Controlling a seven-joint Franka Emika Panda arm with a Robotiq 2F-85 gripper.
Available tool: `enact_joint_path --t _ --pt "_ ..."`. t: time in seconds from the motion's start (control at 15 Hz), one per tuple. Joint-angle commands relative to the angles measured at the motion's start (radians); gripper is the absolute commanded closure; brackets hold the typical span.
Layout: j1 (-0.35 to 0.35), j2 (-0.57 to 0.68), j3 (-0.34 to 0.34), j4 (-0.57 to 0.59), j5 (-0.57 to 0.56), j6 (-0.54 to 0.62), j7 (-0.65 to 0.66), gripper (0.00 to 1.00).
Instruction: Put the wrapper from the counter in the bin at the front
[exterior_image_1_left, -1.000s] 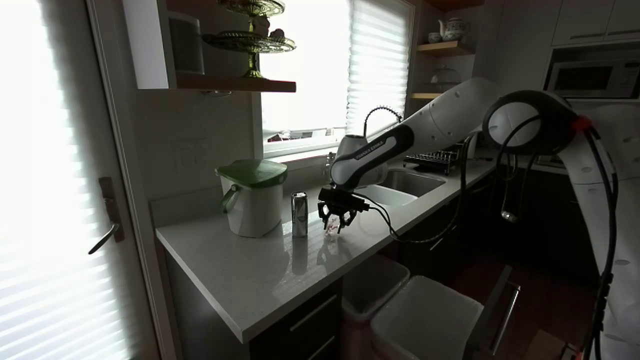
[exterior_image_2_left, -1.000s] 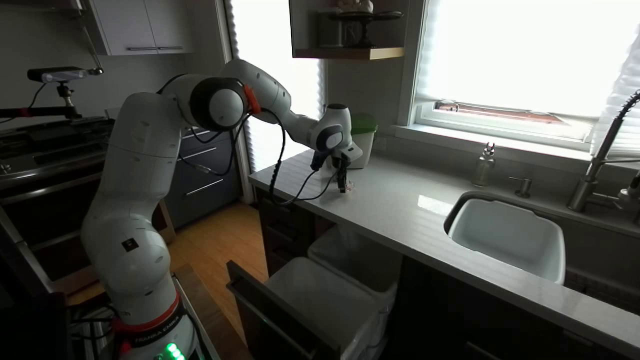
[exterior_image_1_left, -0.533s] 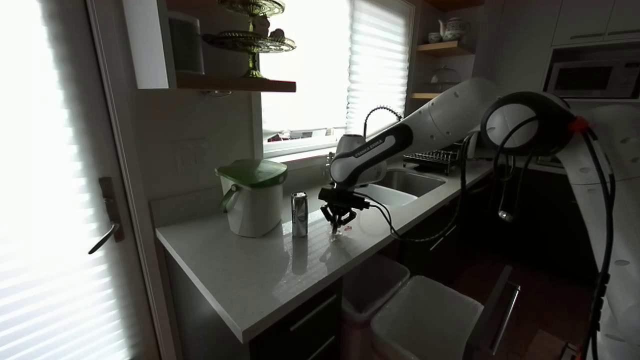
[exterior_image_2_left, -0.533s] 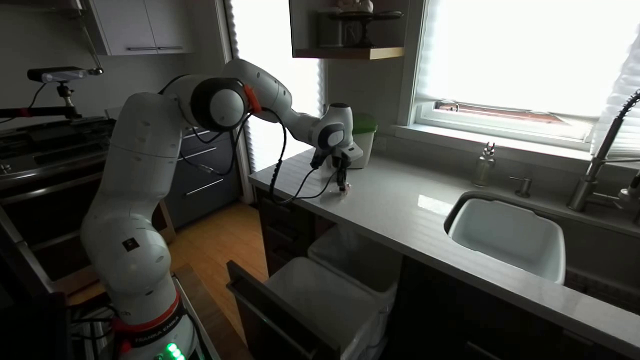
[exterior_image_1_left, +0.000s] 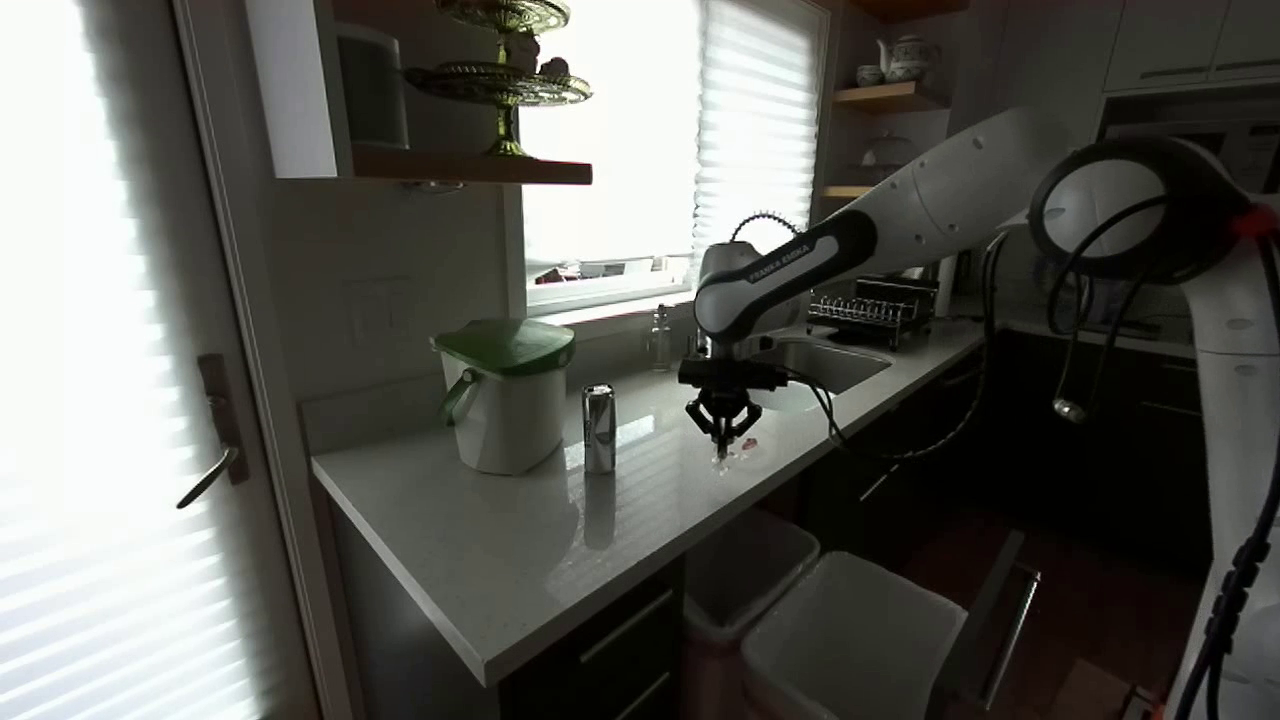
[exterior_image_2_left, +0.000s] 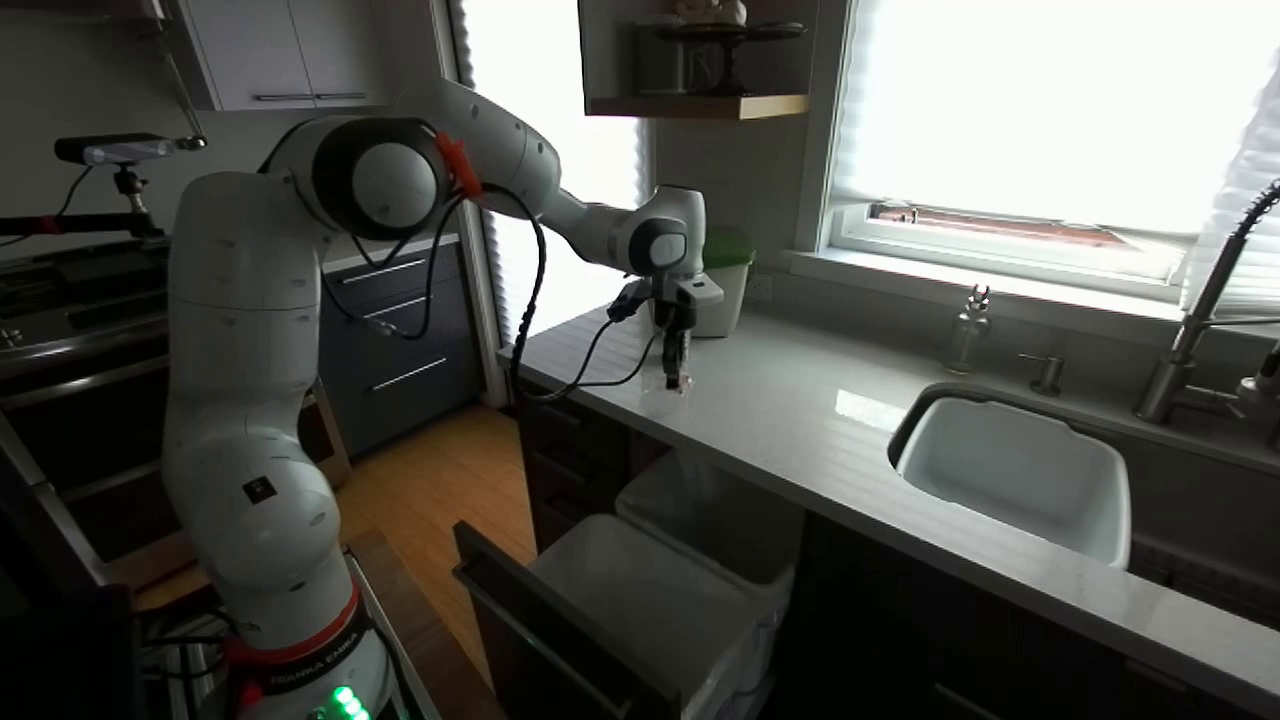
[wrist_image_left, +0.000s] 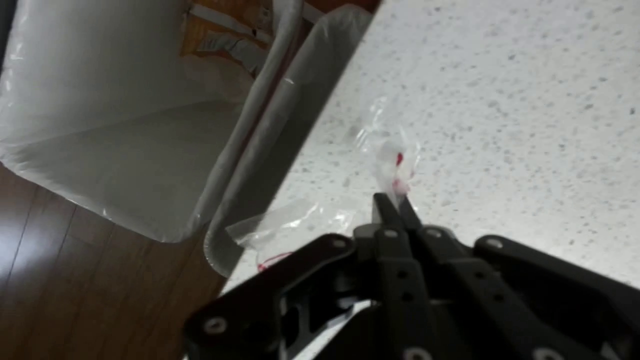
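Observation:
The wrapper (wrist_image_left: 397, 167) is a crumpled clear scrap with red marks. In the wrist view its upper part is pinched between the tips of my gripper (wrist_image_left: 393, 200), and a loose flap spreads left past the counter's edge. Both exterior views show the gripper (exterior_image_1_left: 722, 455) pointing down low over the light counter (exterior_image_1_left: 430, 540), with the wrapper (exterior_image_1_left: 749, 444) at its fingertips. Whether the scrap touches the surface I cannot tell. The pale bin (exterior_image_1_left: 850, 630) at the front stands open below the counter's edge; the wrist view shows this bin (wrist_image_left: 115, 170) at left with an orange packet inside.
A second bin (exterior_image_2_left: 715, 515) sits between the front one and the cabinet, partly under the counter. The pulled-out drawer front (exterior_image_2_left: 560, 620) borders the bins. A silver can (exterior_image_1_left: 599, 430) and a white pot with green lid (exterior_image_1_left: 510, 410) stand on the worktop. Cables hang from the arm.
My gripper has gone from open to shut on the wrapper. Arm and wrapper have since shifted, rightward in an exterior view, and the elbow has drawn back.

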Motion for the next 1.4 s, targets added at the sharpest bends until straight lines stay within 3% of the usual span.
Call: enact_joint_path --t 0.0,0.33,0.67,1.0,1.33 --pt "-0.050 -0.149 0.001 -0.211 0.007 0.042 -0.111 1.00" --pt "-0.106 -0.241 -0.019 -0.420 -0.026 0.089 -0.184 1.00" --pt "-0.144 -0.210 -0.030 -0.573 -0.044 0.283 -0.200 1.00" --pt "-0.146 -0.112 -0.044 -0.620 -0.041 0.435 -0.181 1.00" --pt "-0.133 0.014 -0.078 -0.591 -0.033 0.520 -0.180 1.00"
